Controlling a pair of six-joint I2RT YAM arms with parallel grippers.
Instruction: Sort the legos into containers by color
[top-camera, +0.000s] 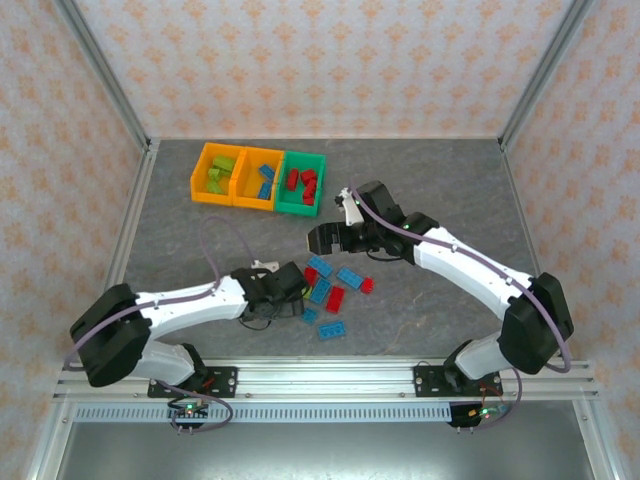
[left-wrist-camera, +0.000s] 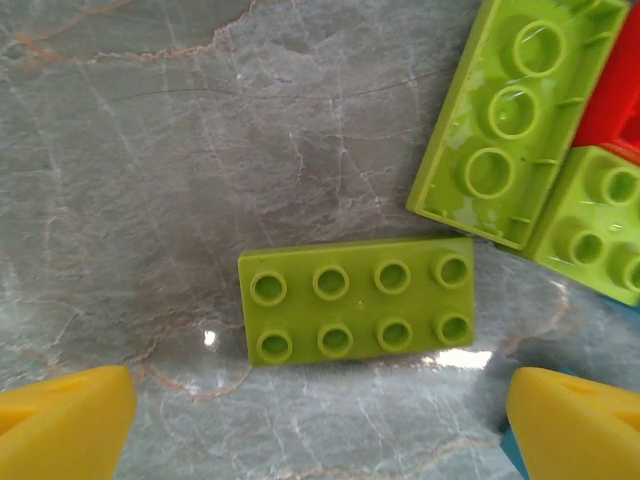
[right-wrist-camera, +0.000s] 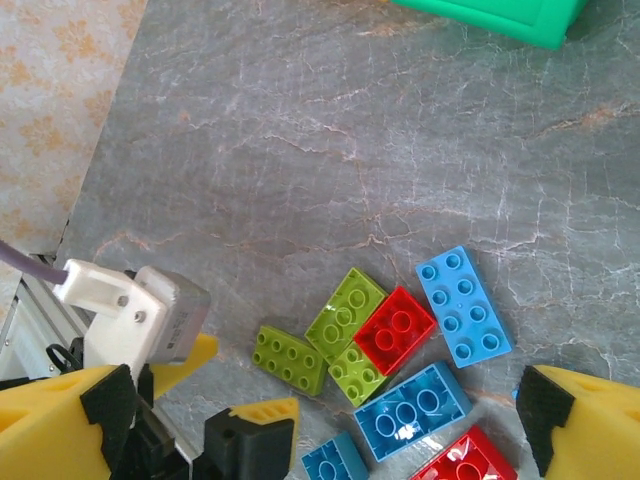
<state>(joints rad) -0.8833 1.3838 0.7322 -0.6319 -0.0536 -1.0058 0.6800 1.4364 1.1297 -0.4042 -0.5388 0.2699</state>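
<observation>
Your left claw (left-wrist-camera: 318, 425) is spread wide and empty, the lime green brick (left-wrist-camera: 358, 313) lying studs-up just ahead of it, centred between the fingertips: come straight down, close on its short ends, and keep off the upturned green brick (left-wrist-camera: 520, 110) ahead-right. Your right claw (top-camera: 322, 240) hangs wide open and empty too. The marbled grey table (left-wrist-camera: 150, 150) looks slick, and patterned walls (top-camera: 330, 60) close it in.

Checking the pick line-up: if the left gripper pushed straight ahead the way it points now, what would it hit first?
Probably the lime green eight-stud brick, lying studs-up on the table centred ahead of the left gripper, whose fingers stand open; depth is unclear.
</observation>
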